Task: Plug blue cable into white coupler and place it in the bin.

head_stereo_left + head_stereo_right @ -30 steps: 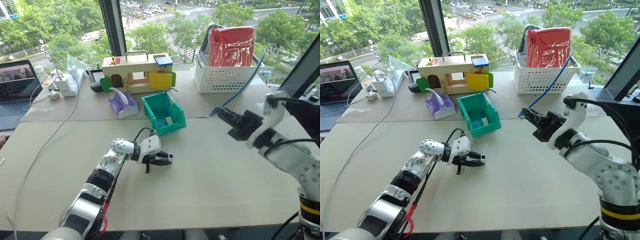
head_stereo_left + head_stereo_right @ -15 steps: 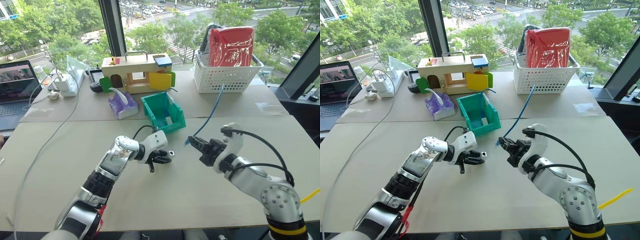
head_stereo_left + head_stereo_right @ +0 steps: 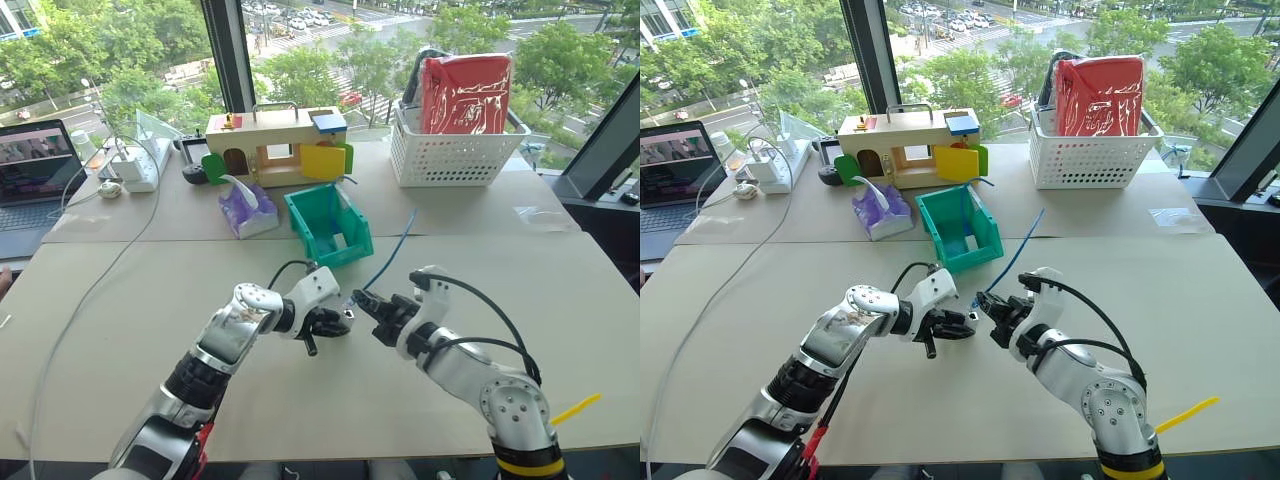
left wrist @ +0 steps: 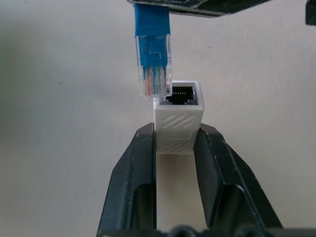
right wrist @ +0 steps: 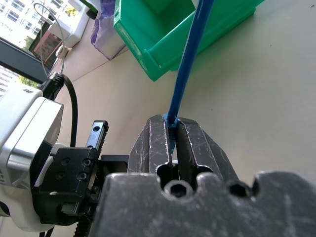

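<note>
On the far left of the table (image 3: 120, 300) a laptop (image 3: 35, 170) is sitting, with a grey wire (image 3: 90, 290) trailing from the white adapter (image 3: 135, 165) toward the near edge. Further right along the back are lying a purple pouch (image 3: 245, 210), a wooden toy box (image 3: 275, 145) and the bin (image 3: 328, 225), which is standing upright with its cut-away front facing the robot.

In front of the bin, the left gripper (image 4: 177, 148) is clamping the coupler (image 4: 177, 121) between its two black fingers (image 4: 136, 168), the socket end sticking out past the fingertips and facing the right gripper (image 5: 173, 126). The cable (image 3: 385, 260) is being pinched by the right gripper's closed fingers just behind its clear plug (image 4: 154, 74). In the left wrist view the plug's tip is hanging just beside the socket's rim, offset to one side; it appears to be touching the coupler's corner, though contact is hard to judge. The plug is not yet seated.

From the right gripper the cable is rising back toward the bin's right side, its far end lifted above the table. Behind it, at the back right, a white basket (image 3: 455, 150) is holding a red bag (image 3: 465, 92).
</note>
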Action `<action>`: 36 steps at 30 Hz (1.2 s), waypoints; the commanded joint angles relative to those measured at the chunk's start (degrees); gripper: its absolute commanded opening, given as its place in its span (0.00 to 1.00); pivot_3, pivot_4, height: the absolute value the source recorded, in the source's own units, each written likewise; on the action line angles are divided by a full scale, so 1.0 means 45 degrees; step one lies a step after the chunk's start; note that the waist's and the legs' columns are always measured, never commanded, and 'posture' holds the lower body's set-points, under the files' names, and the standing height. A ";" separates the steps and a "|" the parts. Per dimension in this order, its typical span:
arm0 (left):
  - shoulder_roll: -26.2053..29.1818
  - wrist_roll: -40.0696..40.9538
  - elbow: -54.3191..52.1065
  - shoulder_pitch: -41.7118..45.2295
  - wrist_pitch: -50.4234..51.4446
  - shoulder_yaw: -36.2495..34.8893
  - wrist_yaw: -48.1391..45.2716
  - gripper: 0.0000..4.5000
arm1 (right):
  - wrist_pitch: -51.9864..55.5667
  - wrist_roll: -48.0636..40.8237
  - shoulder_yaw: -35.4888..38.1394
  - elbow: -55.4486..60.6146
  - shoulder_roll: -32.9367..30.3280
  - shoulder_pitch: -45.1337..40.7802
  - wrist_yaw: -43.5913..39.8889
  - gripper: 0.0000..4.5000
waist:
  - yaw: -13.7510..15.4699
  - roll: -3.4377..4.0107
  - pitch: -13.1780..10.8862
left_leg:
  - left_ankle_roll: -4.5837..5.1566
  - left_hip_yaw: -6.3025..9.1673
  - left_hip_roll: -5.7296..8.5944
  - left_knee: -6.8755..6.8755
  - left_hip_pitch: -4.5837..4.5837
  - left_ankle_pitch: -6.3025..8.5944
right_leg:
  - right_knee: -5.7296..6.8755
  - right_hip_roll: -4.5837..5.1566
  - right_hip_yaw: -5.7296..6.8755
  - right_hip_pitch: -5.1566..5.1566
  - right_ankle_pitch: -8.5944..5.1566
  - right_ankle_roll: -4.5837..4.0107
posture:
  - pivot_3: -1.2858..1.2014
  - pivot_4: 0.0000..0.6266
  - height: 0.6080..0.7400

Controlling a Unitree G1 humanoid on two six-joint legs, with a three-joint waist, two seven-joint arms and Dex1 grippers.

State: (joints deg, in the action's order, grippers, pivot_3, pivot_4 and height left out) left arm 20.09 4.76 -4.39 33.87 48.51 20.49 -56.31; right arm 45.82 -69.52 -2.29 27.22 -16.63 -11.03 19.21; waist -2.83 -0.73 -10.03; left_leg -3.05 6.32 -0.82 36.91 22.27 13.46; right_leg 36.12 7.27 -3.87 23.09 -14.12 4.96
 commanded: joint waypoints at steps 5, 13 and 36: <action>0.0448 0.0462 -0.0699 -0.0287 0.0505 0.0470 0.0167 0.14 | 0.0262 0.0471 0.0055 -0.0062 0.0402 0.0038 -0.0568 0.00 | -0.0019 0.0001 0.0001 | 0.0000 -0.0001 -0.0001 0.0000 -0.0002 0.0000 | 0.0002 0.0000 0.0000 0.0001 0.0000 0.0000 | 0.52 0.24 1.00; 0.0705 0.0864 -0.0810 -0.0293 0.0581 0.0656 0.0262 0.14 | 0.0212 -0.0369 0.0739 0.0463 0.0827 0.0565 -0.0363 0.00 | 0.0002 0.0001 0.0001 | 0.0000 0.0000 -0.0001 0.0000 0.0001 0.0000 | 0.0003 0.0000 0.0000 0.0003 0.0000 -0.0001 | 0.52 0.24 1.00; 0.0811 0.1393 -0.1114 -0.0480 0.0761 0.0726 0.1035 0.14 | 0.0182 -0.1855 0.0988 0.1652 0.0313 0.1412 0.0642 0.00 | 0.0016 0.0002 0.0001 | 0.0000 -0.0001 0.0000 -0.0001 0.0000 0.0000 | 0.0004 0.0000 0.0000 0.0002 -0.0001 -0.0001 | 0.52 0.24 1.00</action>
State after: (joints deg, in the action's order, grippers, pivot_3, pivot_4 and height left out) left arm 23.50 10.62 -9.21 32.41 51.35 22.73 -51.92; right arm 46.45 -76.85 2.69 32.11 -15.09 -4.00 21.97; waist -2.76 -0.72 -10.02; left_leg -3.05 6.32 -0.82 36.90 22.27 13.46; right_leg 36.14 7.27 -3.87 23.10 -14.12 4.95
